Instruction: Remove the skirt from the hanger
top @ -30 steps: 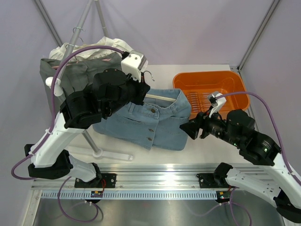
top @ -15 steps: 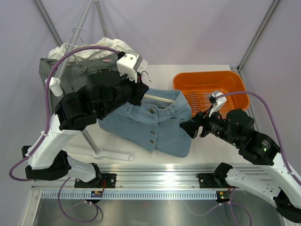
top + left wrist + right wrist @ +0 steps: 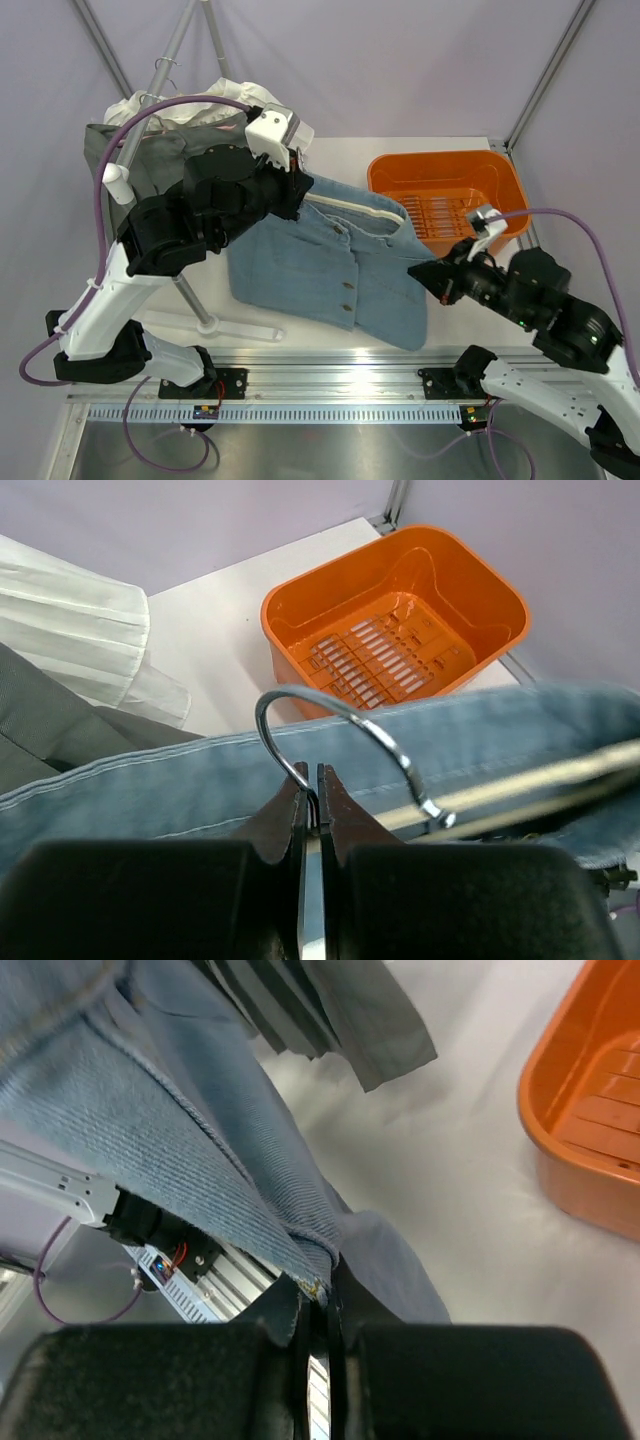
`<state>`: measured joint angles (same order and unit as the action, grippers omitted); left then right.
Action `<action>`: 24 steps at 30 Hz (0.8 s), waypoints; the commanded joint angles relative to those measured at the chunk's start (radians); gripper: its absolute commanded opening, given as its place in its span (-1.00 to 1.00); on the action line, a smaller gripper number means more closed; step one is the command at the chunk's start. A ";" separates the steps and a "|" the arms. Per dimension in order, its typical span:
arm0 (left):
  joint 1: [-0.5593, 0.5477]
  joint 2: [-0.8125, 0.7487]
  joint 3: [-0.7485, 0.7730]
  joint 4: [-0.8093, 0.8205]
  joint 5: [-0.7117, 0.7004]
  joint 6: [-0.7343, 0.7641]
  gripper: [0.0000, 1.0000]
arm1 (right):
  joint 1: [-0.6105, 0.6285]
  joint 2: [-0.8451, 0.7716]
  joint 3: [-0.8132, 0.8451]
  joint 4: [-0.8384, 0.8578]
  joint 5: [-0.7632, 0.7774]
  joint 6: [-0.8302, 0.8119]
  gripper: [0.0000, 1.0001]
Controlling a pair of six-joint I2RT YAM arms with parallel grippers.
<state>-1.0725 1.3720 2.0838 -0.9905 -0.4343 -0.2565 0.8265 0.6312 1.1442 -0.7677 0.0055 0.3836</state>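
A light blue denim skirt (image 3: 320, 265) with a button front hangs on a hanger whose pale bar (image 3: 352, 207) runs through its waist. My left gripper (image 3: 309, 798) is shut on the base of the hanger's metal hook (image 3: 340, 715) and holds it above the table. The skirt's waistband (image 3: 200, 780) spreads just below the fingers. My right gripper (image 3: 325, 1305) is shut on the skirt's lower right edge (image 3: 300, 1250), and the cloth stretches away from it to the upper left. In the top view the right gripper (image 3: 428, 272) sits at the skirt's right corner.
An orange basket (image 3: 440, 157) stands at the back right of the table, behind the right arm. At the left a clothes rack holds grey (image 3: 150, 160) and white (image 3: 215, 100) garments; its pole and foot (image 3: 205, 322) stand beside the skirt. A metal rail (image 3: 330, 385) lines the near edge.
The right gripper has shut on the skirt's right edge and drawn back to the right, pulling the cloth taut. The skirt's lower corner now hangs nearer. The left gripper still grips the hook.
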 commanded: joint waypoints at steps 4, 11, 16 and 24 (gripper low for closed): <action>0.059 -0.112 -0.060 0.127 -0.070 0.026 -1.00 | -0.006 -0.234 0.095 -0.156 0.299 0.115 -1.00; 0.059 -0.111 -0.054 0.202 0.098 -0.030 -1.00 | -0.006 -0.187 0.084 -0.134 0.292 0.097 -1.00; 0.059 -0.073 0.005 0.257 0.354 -0.098 -1.00 | -0.006 0.022 0.117 0.040 0.202 0.023 -1.00; 0.059 -0.198 -0.118 0.541 0.748 -0.237 -1.00 | -0.045 0.453 0.514 0.128 0.304 -0.126 -1.00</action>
<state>-1.0130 1.2739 1.9957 -0.7280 0.0845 -0.4202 0.8173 1.0206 1.4734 -0.7834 0.2352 0.3431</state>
